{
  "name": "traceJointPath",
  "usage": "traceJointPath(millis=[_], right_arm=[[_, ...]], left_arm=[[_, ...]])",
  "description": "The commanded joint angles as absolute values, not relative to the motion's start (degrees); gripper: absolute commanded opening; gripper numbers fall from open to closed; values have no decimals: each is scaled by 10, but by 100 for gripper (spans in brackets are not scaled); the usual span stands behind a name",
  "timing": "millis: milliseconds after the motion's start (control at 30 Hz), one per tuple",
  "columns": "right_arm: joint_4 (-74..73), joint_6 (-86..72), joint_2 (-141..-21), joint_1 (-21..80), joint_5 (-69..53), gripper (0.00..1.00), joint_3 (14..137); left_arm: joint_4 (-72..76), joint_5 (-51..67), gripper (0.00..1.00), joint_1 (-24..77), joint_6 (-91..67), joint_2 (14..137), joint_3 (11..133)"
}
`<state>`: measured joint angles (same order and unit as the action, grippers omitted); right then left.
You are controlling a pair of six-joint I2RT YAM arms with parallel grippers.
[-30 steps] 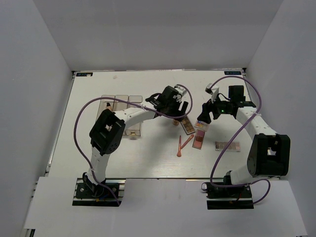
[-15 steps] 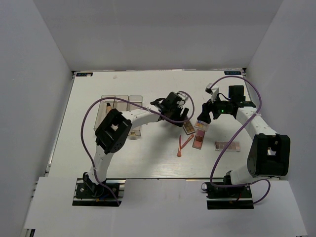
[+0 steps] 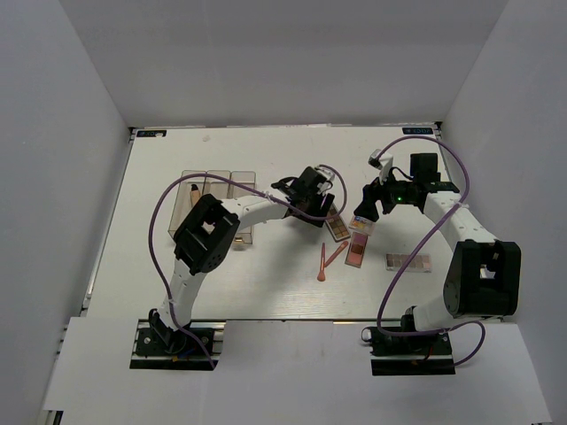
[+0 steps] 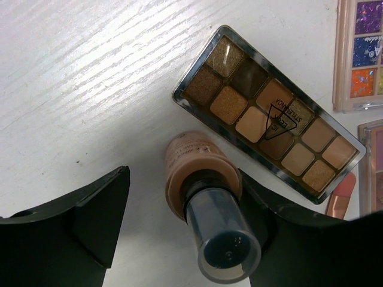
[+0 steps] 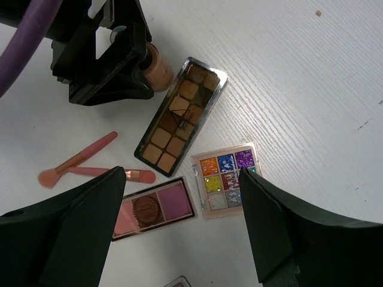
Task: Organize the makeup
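A beige bottle with a dark cap stands between the jaws of my open left gripper. The right finger touches it and the left finger stands apart. A brown eyeshadow palette lies just beyond it. My right gripper is open and empty above the multicolour palette and the pink palette. Two orange-pink sticks lie left of them. A mauve palette lies at the right. A second bottle lies in the organizer's left compartment.
The clear three-compartment organizer stands left of centre. White walls enclose the table on three sides. Purple cables loop from both arms. My left gripper shows at the top left of the right wrist view.
My left gripper has moved down around the beige bottle. The right arm has not moved.
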<state>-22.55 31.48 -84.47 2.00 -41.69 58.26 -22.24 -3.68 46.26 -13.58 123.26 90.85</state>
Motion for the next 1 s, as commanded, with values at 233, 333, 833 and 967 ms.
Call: traceJointPath(millis=[233,333,833,967], right_arm=[[-215,310,-827,19,-421,82,575],[-215,311,-826,19,-421,82,575],[-217,311,-824,20,-422,82,575],[-219,311,-826,19,-422,80,575]], left_arm=[[-200,-26,75,465,-143,1198,940],[-194,-25,72,465,-146,1194,944],[-211,-34,18,465,-147,1156,945],[-232,-75,5,448,-158,1096,946]])
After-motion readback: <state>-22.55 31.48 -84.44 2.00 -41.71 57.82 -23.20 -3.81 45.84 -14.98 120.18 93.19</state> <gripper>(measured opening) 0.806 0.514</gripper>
